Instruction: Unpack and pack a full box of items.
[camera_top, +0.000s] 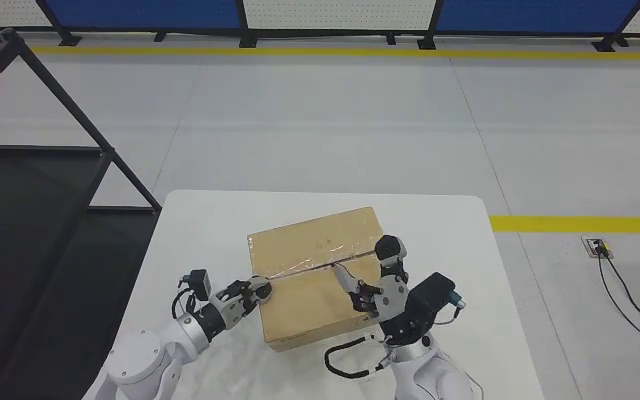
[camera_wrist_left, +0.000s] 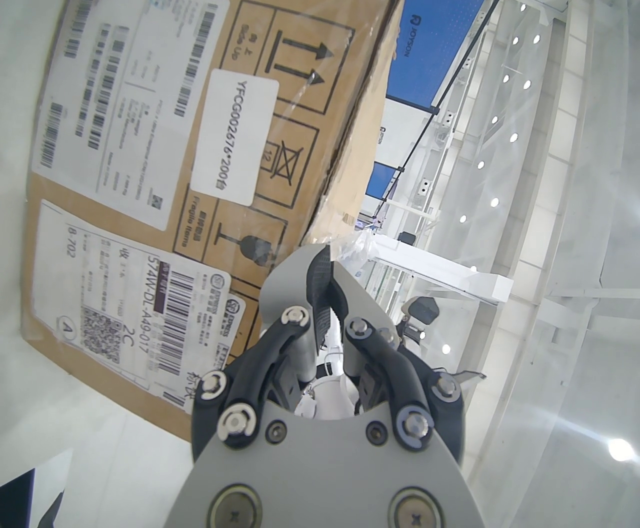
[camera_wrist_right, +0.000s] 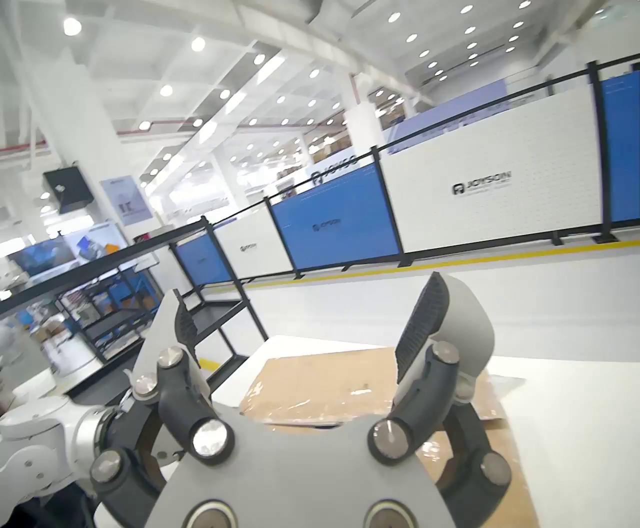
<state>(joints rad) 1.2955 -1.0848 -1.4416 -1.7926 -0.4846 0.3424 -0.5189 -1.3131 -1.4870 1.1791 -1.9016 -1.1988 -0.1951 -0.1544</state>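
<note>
A closed cardboard box (camera_top: 310, 245) sits near the middle of the white bench (camera_top: 200, 230), turned at a slight angle to the bench edges. A strip of clear tape (camera_top: 312, 266) runs along the seam across its top.

The left gripper (camera_top: 258, 290) is at the box's side nearest that arm. In the left wrist view its fingers (camera_wrist_left: 320, 280) are clenched, pad against pad, at the upper edge of the box (camera_wrist_left: 150, 125). A loose scrap of clear film (camera_wrist_left: 361, 241) is just beside the tips (whether any of it is caught between the pads, I cannot tell). That side of the box carries white shipping labels (camera_wrist_left: 102, 100) and printed handling symbols.

The right gripper (camera_top: 368, 270) is over the box top, close to the taped seam. Its fingers (camera_wrist_right: 422, 320) are released and spread wide, grasping nothing. Between them the right wrist view looks along the brown top of the box (camera_wrist_right: 320, 380), and the bench (camera_wrist_right: 555, 400) is beyond it.

On the floor past the bench a yellow line (camera_top: 565, 223) runs to one side, and blue and white fence panels (camera_top: 140, 12) stand at the far end.
</note>
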